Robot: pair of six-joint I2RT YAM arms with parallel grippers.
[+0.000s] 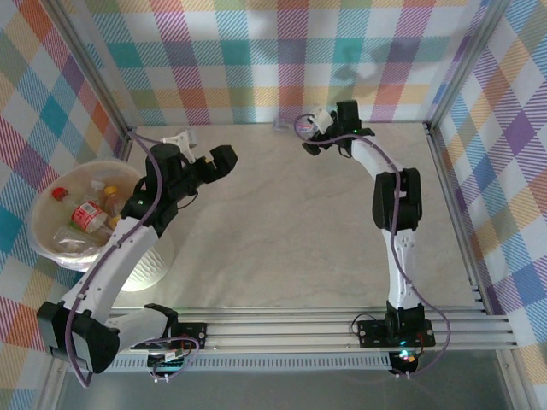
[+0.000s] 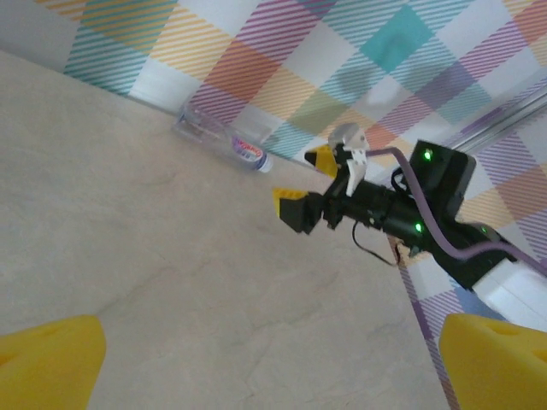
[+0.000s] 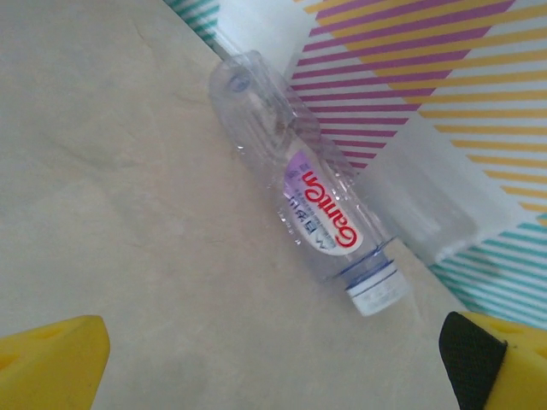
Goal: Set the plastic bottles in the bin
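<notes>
One clear plastic bottle (image 3: pixel 312 196) with a white cap and a red-lettered label lies on its side on the table against the back wall. It also shows small in the top view (image 1: pixel 282 125) and in the left wrist view (image 2: pixel 224 141). My right gripper (image 3: pixel 273 367) is open just short of it, with nothing between its yellow fingertips (image 3: pixel 51 363); from above it (image 1: pixel 312 132) sits to the bottle's right. The white ribbed bin (image 1: pixel 145 269) stands at the left and holds several bottles (image 1: pixel 85 213). My left gripper (image 1: pixel 205 149) hangs open and empty beside the bin, over bare table (image 2: pixel 273 367).
Checked walls close in the table at the back and both sides. A metal rail (image 1: pixel 453 213) runs along the right edge. The right arm's wrist (image 2: pixel 410 205) with its purple cable crosses the left wrist view near the back right corner.
</notes>
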